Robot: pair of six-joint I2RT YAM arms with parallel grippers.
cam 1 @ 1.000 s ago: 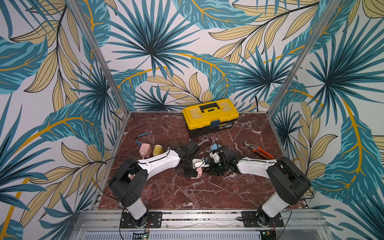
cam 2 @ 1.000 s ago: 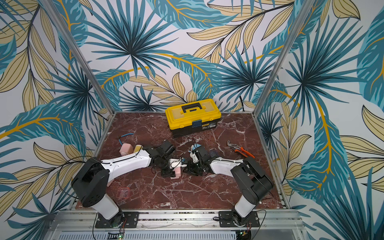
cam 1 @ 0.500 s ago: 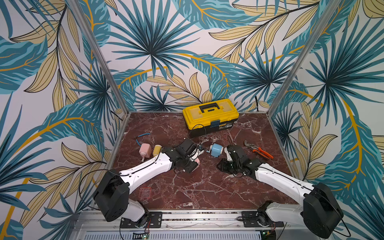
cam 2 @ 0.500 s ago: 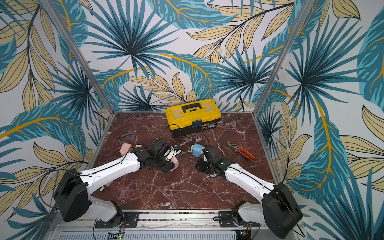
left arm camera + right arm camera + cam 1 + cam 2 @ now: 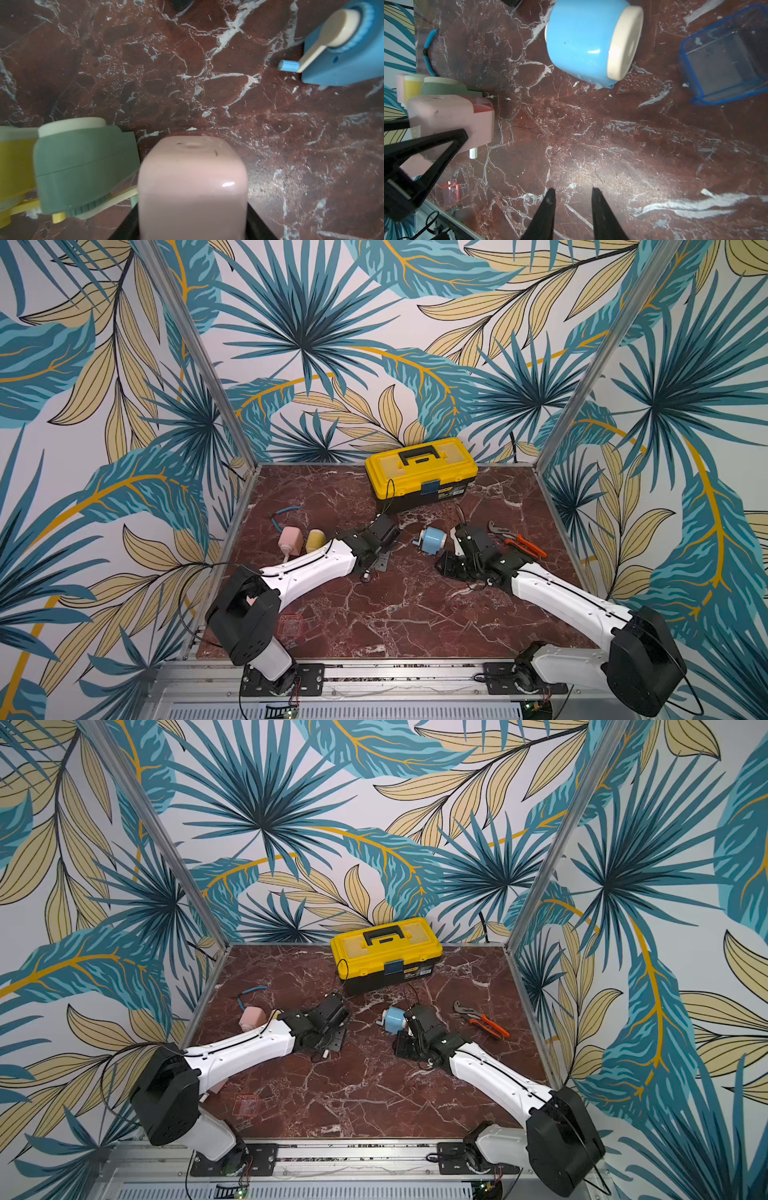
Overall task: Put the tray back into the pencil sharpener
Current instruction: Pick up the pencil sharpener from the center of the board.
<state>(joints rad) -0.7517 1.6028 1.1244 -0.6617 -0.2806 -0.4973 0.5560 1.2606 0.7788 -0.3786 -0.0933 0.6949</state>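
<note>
Left gripper [image 5: 192, 216]: jaws clamped on the pink sharpener [image 5: 192, 176], just beside the green sharpener [image 5: 83, 162]; a red tray [image 5: 482, 108] showed in its slot, seemingly home, though full seating could not be told. Right gripper [image 5: 572, 193]: jaws narrow and empty over bare table [image 5: 612, 145], with the blue sharpener [image 5: 583, 41] upright and the blue tray [image 5: 724, 56] apart beyond. Risk: a tray left short would likely slide out on release, and a careless withdrawal could knock the green sharpener over.
</note>
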